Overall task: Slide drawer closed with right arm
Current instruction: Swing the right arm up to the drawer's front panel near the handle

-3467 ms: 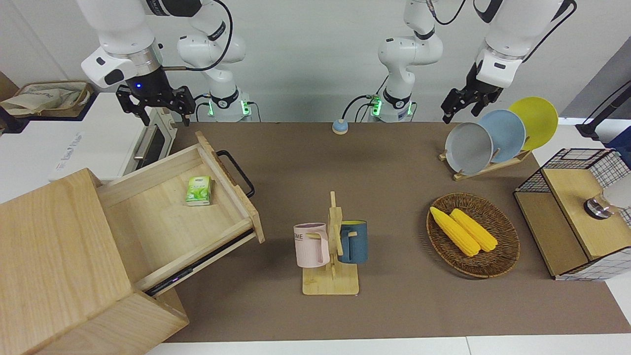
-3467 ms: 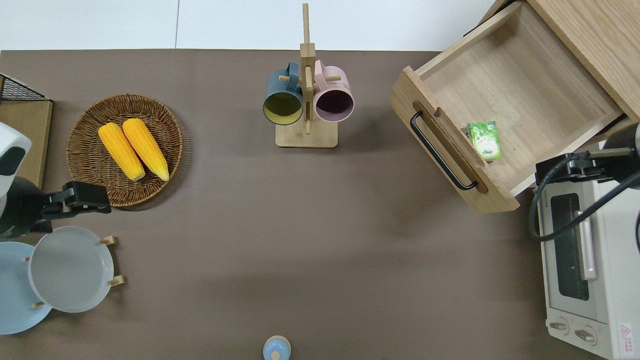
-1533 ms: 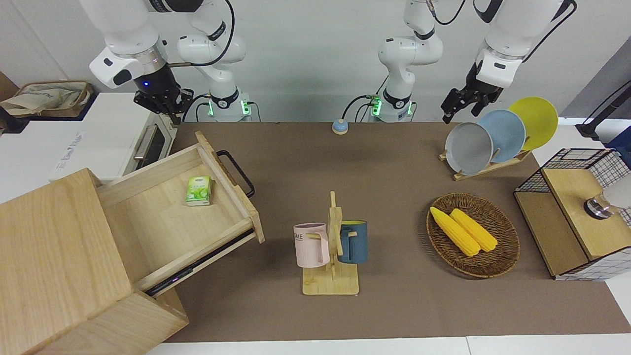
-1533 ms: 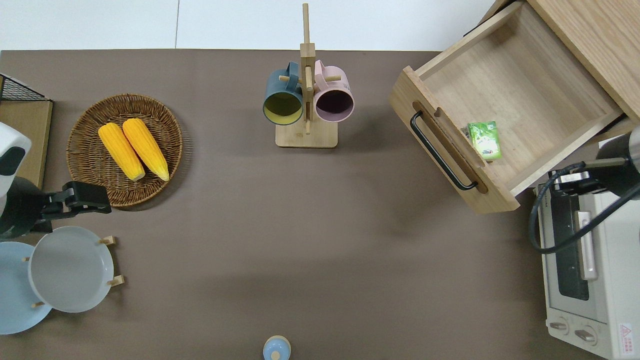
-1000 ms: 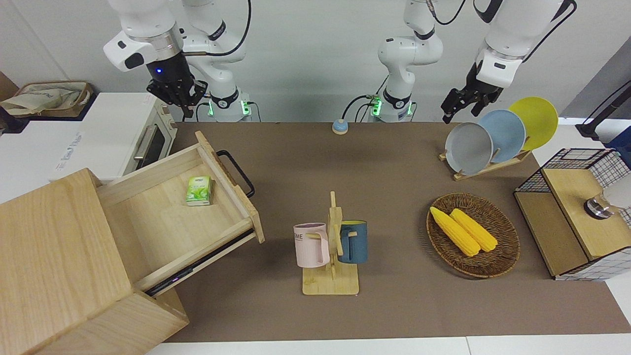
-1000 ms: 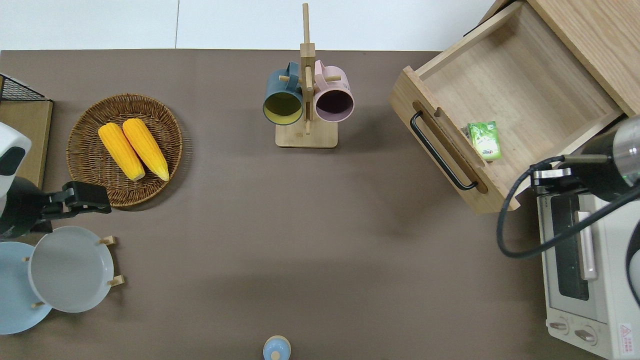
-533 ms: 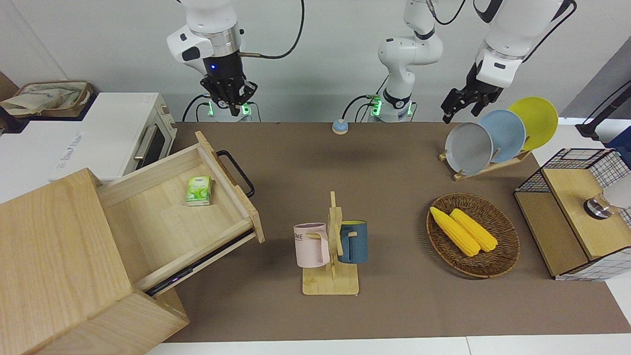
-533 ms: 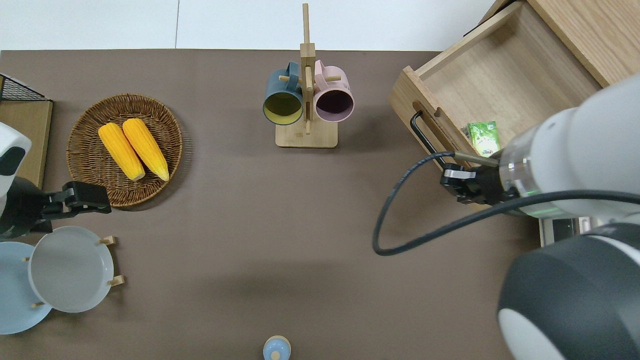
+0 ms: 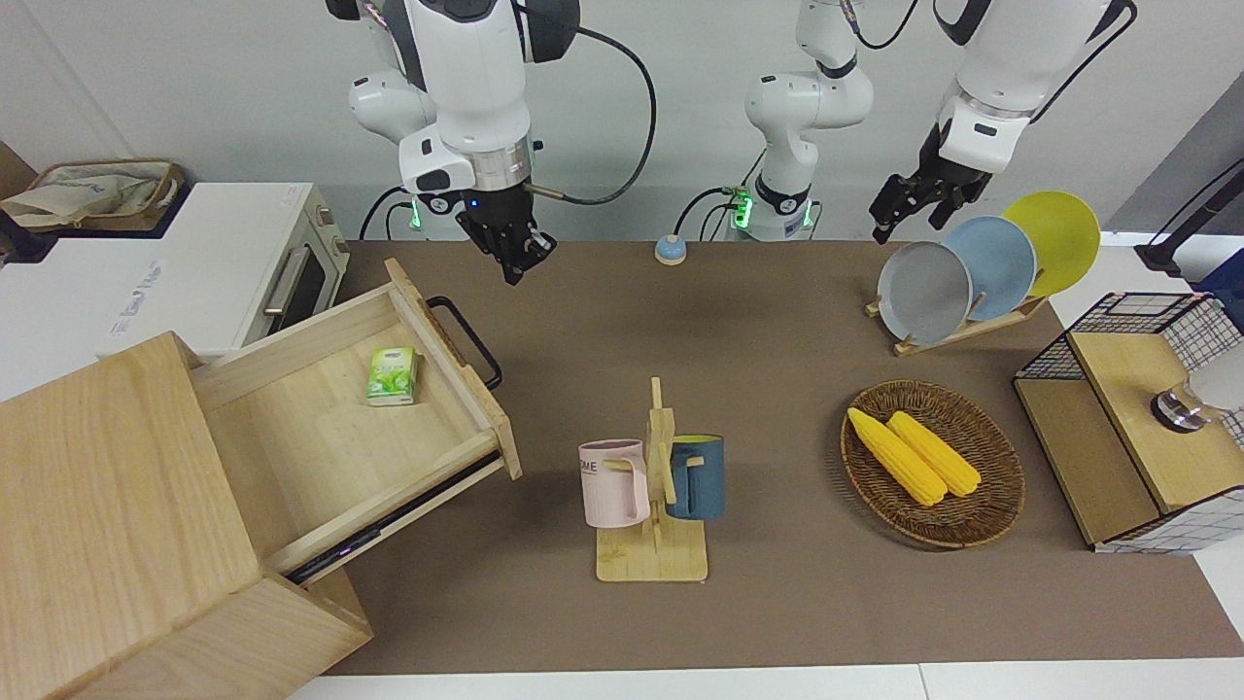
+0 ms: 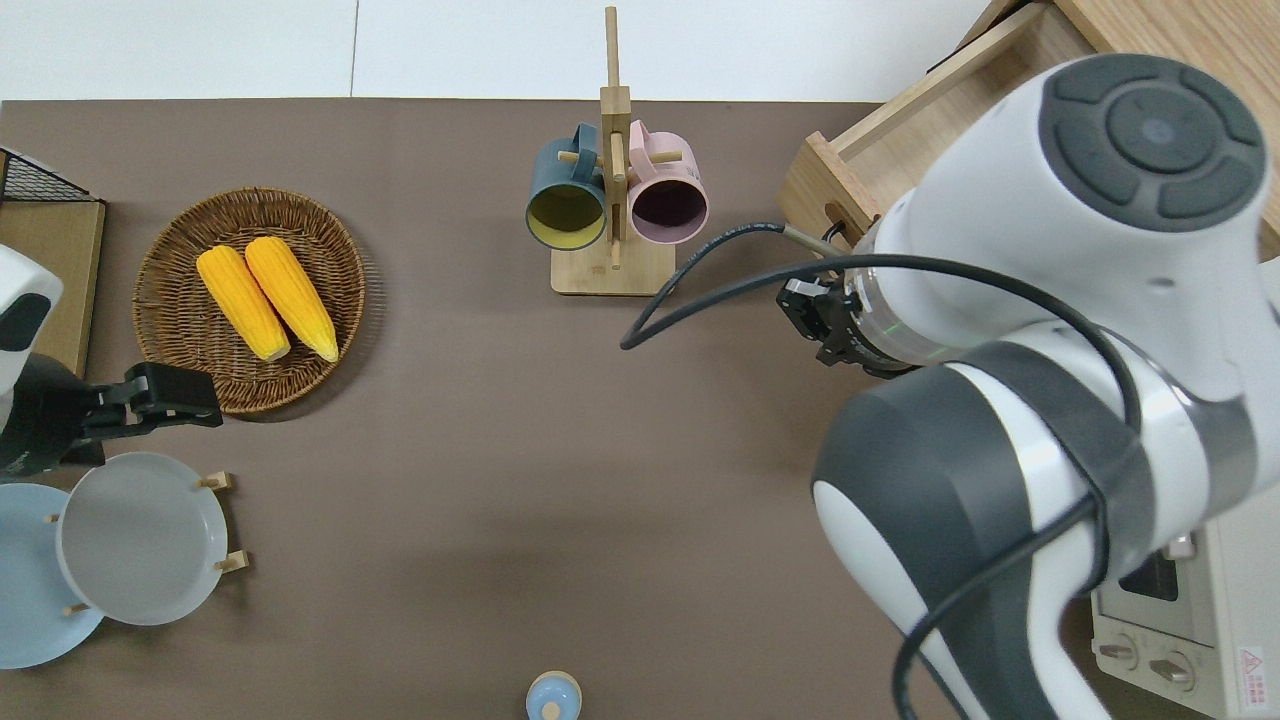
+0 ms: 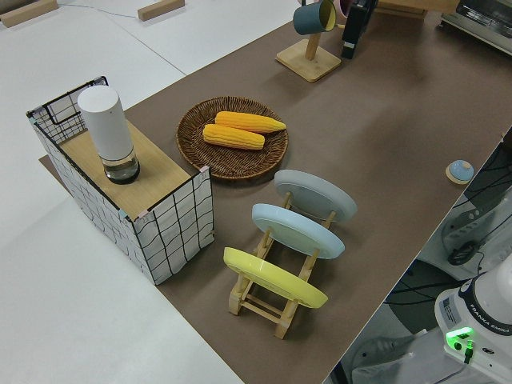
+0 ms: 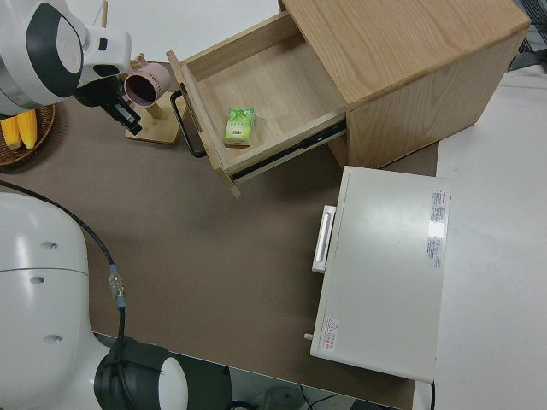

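The drawer point(image 9: 330, 437) stands pulled out of the big pale wooden box point(image 9: 107, 506), its black loop handle point(image 9: 468, 340) facing the table's middle. A green packet point(image 9: 392, 375) lies inside it. My right gripper point(image 9: 512, 264) hangs shut and empty in the air, clear of the handle. In the right side view the right gripper point(image 12: 126, 111) is just left of the mug stand. The overhead view shows it at the end of the right arm point(image 10: 1050, 330), which covers most of the drawer point(image 10: 815, 180). The left arm is parked.
A white toaster oven point(image 9: 243, 262) sits beside the wooden box, nearer to the robots. A mug stand point(image 9: 653, 486) with two mugs is mid-table. A wicker basket point(image 9: 1001, 486) with corn, a plate rack point(image 9: 972, 282) and a wire basket point(image 9: 1127, 418) stand toward the left arm's end.
The right arm swung away from above the toaster oven, out over the mat past the drawer's front. Its fingers went from open to shut. The drawer stayed put.
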You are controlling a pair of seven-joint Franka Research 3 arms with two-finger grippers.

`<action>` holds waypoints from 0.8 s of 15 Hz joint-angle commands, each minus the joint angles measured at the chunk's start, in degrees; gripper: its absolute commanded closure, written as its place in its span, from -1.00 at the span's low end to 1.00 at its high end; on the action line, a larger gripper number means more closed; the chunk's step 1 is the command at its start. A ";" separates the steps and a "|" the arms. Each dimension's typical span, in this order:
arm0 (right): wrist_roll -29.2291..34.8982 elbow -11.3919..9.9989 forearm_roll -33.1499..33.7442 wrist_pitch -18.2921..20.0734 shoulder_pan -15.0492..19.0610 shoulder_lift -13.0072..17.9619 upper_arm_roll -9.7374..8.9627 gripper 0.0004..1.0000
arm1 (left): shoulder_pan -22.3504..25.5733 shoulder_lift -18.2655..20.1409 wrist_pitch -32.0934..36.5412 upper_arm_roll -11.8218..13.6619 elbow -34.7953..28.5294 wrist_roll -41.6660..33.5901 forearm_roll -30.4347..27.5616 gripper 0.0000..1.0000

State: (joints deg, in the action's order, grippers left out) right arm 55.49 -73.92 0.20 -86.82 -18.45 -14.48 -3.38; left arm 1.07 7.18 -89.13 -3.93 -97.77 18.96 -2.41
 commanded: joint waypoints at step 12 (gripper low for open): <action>18.25 8.88 -0.55 0.33 -1.24 -13.55 0.04 1.00 | -0.01 0.47 0.97 0.24 0.21 -0.42 -0.05 -0.99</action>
State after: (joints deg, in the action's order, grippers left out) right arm 71.73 -67.08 0.20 -86.87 -19.69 -25.87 -3.40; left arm 1.07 7.18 -89.13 -3.93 -97.77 18.97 -2.41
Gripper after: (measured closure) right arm 0.991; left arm 0.004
